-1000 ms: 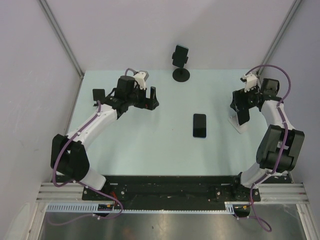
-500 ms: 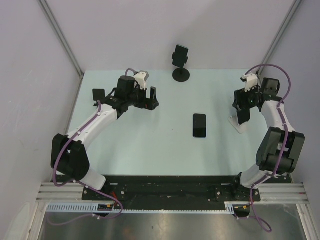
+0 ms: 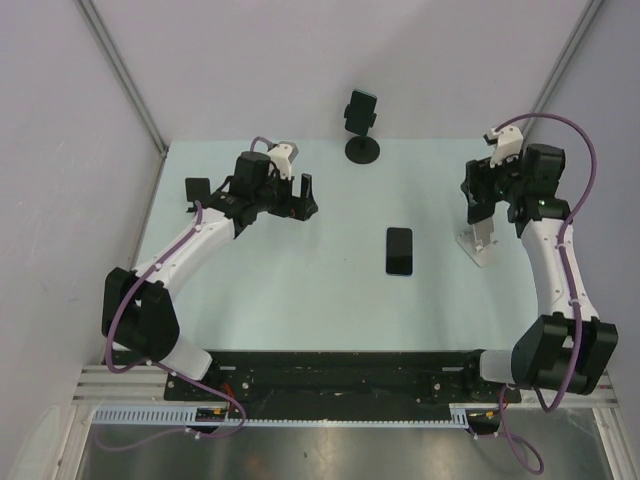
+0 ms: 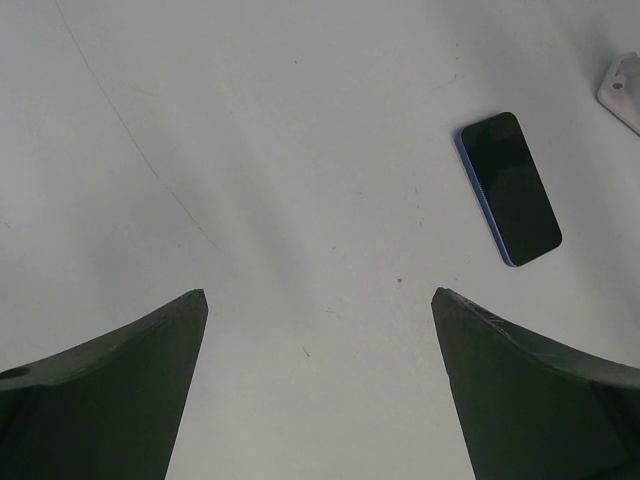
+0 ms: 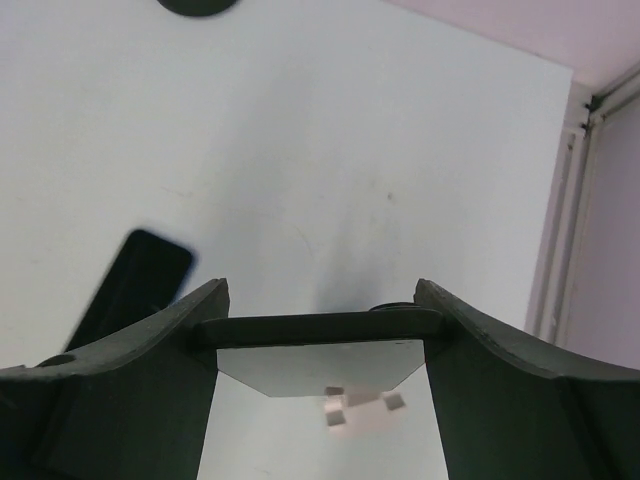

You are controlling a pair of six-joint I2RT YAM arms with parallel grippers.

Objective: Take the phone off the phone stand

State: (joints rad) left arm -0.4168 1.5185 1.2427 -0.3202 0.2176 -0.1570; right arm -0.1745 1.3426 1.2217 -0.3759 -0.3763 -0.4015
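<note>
My right gripper is shut on a black phone, gripping it by its two side edges. The phone stands upright with its glossy screen toward the wrist camera, held just above the white phone stand at the right of the table. My left gripper hangs wide open over the back left of the table, with nothing between its fingers.
A second dark phone with a blue edge lies flat mid-table. A black round-based stand holding another device stands at the back edge. The white stand's corner shows in the left wrist view.
The right gripper closed on the phone and rose toward the back, lifting it off the white stand, which now shows more fully. The left arm has not moved.
</note>
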